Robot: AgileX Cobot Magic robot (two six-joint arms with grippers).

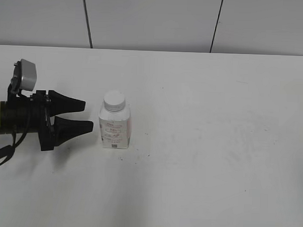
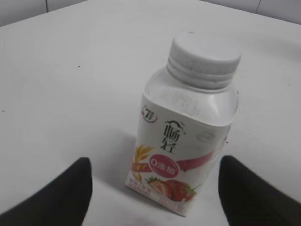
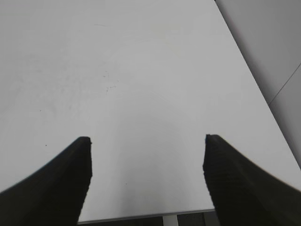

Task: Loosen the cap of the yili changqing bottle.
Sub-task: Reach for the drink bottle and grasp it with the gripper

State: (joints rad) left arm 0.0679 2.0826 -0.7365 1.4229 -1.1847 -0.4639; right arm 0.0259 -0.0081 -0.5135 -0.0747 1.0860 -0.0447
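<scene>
The yili changqing bottle stands upright on the white table, left of centre. It is white and squarish with a pink and strawberry label, also in the left wrist view. Its white screw cap sits on the neck, shown in the left wrist view. My left gripper is open and empty, just left of the bottle, its jaws pointing at it without touching; the left wrist view shows its jaws either side of the bottle's base. My right gripper is open and empty over bare table; it is out of the exterior view.
The white table stretches to the right of the bottle. A grey panelled wall stands behind the table's far edge. In the right wrist view the table's edge lies close beneath the jaws.
</scene>
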